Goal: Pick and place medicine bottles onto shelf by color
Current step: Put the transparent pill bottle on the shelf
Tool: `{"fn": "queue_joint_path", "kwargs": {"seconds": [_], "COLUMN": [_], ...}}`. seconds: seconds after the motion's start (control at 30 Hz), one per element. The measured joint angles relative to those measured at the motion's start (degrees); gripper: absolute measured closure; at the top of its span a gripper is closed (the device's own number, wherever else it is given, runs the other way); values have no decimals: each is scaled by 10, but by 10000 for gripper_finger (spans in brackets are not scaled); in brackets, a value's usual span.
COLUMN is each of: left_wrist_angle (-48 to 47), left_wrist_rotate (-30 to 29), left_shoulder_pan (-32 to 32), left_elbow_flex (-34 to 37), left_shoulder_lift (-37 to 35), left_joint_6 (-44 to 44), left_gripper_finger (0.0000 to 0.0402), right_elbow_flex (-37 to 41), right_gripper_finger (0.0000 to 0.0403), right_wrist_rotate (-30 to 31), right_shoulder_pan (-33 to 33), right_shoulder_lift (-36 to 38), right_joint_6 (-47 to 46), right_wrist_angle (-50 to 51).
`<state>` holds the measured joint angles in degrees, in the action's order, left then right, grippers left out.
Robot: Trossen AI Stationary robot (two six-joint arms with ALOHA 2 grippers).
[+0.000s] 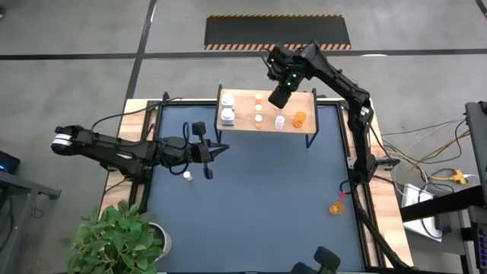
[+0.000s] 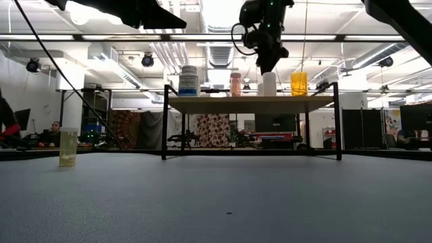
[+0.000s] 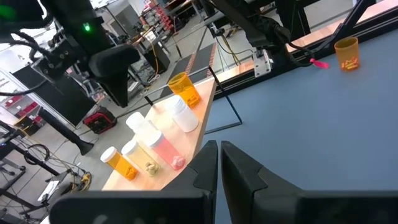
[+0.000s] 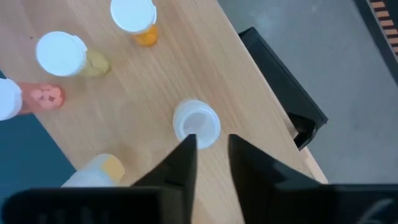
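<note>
Bottles stand in a loose row on the shelf (image 1: 243, 122) at the far side of the counter (image 1: 259, 205): white ones toward one end, an orange bottle (image 1: 300, 118) toward the other. The right pincer (image 1: 278, 97) hangs above the shelf, over a clear bottle (image 4: 196, 122); its fingers are apart and grasp nothing. The left pincer (image 1: 219, 150) hovers over the mat, clenched and empty. One pale bottle (image 1: 187, 176) stands just beside it; another orange one (image 1: 335, 207) sits well apart, near the right edge.

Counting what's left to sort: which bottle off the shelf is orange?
The orange bottle near the mat's right edge; the other stray, the pale bottle, sits by the left gripper.
</note>
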<state>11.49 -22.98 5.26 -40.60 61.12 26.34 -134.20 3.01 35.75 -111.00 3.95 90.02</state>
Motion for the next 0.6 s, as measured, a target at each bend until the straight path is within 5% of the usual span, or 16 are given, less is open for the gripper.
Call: {"fn": "queue_joint_path", "kwargs": {"seconds": [0.17,0.6], "left_wrist_angle": [0,0], "left_wrist_rotate": [0,0], "left_shoulder_pan": [0,0], "left_elbow_flex": [0,1], "left_shoulder_lift": [0,0], "left_joint_6": [0,0], "left_gripper_finger": [400,400], "right_elbow_flex": [3,19], "right_gripper_finger": [387,390], "right_wrist_rotate": [1,1], "right_shoulder_pan": [0,0], "right_shoulder_lift": [-13,-16], "right_joint_6": [-3,-4], "right_wrist_angle": [-1,-26]}}
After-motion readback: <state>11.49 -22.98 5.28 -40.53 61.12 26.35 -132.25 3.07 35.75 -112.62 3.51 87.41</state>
